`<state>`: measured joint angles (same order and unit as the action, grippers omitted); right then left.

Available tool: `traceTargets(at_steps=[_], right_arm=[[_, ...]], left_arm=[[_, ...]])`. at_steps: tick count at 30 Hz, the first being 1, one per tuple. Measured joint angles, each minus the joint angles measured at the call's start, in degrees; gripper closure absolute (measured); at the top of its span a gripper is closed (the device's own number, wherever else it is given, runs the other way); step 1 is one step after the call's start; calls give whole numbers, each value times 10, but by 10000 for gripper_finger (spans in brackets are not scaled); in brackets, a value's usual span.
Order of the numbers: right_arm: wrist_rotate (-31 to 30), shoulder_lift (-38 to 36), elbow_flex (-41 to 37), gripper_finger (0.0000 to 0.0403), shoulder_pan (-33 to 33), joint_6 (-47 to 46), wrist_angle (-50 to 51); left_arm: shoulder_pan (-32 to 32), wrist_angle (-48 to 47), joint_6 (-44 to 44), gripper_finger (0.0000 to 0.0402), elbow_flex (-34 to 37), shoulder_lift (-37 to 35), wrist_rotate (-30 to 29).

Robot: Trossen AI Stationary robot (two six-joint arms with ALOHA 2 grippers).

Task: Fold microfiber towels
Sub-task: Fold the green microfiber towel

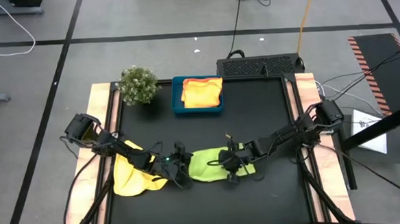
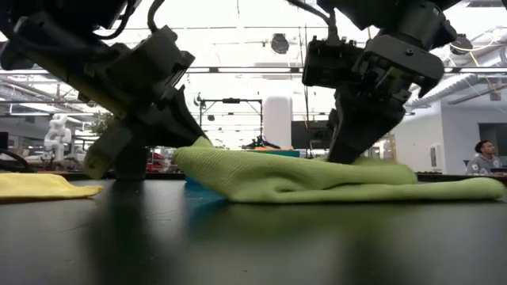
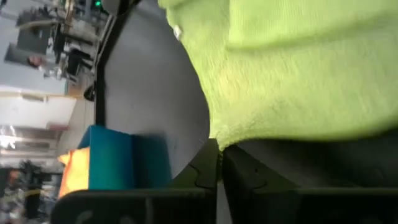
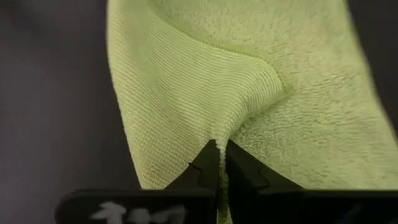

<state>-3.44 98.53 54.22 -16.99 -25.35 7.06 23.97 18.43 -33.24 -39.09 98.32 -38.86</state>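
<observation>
Step in hand, as I read it: gripping the lime green towel (image 1: 209,163) for its next fold. It lies on the black counter (image 1: 269,115), well in front of the blue tray (image 1: 178,103) — on the side away from the plant (image 1: 137,84) — and looks already doubled over once, a layered lump rather than a flat square.

Both hands are down at it. Right hand (image 4: 221,149): fingers pinched tight on a raised tuck of the green cloth; the wrist view shows the fabric drawn to a peak right into the closed tips. It sits at the towel's end farther from the tray's left corner. Left hand (image 3: 219,149): fingers together too, with the green hem lying right at the tips — looks like a pinch on the edge, though I can't say how much cloth is caught. In the low view that end is lifted off the counter while the rest lies flat.

Other towels: a yellow one (image 1: 131,174) crumpled under the left arm, beside the green one, & an orange-yellow one (image 1: 201,93) folded inside the tray.

Next move, my guess — lift both pinched points together, keep them level, carry them across & lay the edge on the opposite edge. Needs matched height and pace, else the cloth skews or slips from the thinner pinch.
</observation>
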Motion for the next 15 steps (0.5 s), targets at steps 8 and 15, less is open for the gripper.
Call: traceTargets(at_steps=[8,15], right_arm=[[-87,-18,0,401,-7,52,-10],[-163,-18,0,401,-36,83,-20]], left_arm=[[10,11,49,279,0,0,-17],[10,-8,118,176,0,-32,-66]])
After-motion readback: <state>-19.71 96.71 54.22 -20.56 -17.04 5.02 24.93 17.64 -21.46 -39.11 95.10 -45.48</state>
